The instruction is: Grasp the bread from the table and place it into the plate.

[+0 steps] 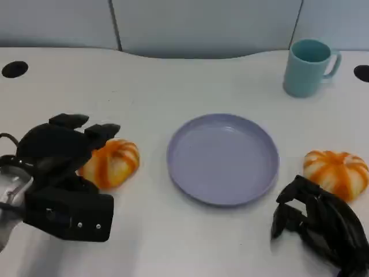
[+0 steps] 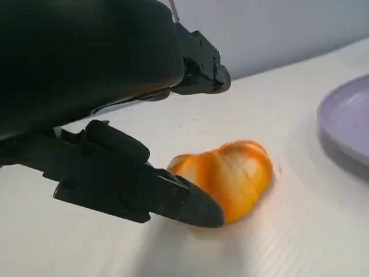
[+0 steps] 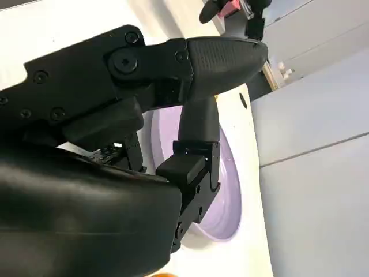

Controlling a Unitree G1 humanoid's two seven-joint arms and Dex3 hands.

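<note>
Black left hand point(image 1: 66, 173) spreads its fingers around one bread point(image 1: 110, 163), not gripping. Right hand point(image 1: 323, 225) curls loosely, holding nothing, beside another bread point(image 1: 337, 172); plate point(image 1: 223, 158) between.

We've got soft, even light from overhead, no glare on the white table point(image 1: 173, 86). Faint shadows sit under the plate point(image 1: 223, 158). Up close, both wrist views stay fairly clear on the black hand shells.
</note>
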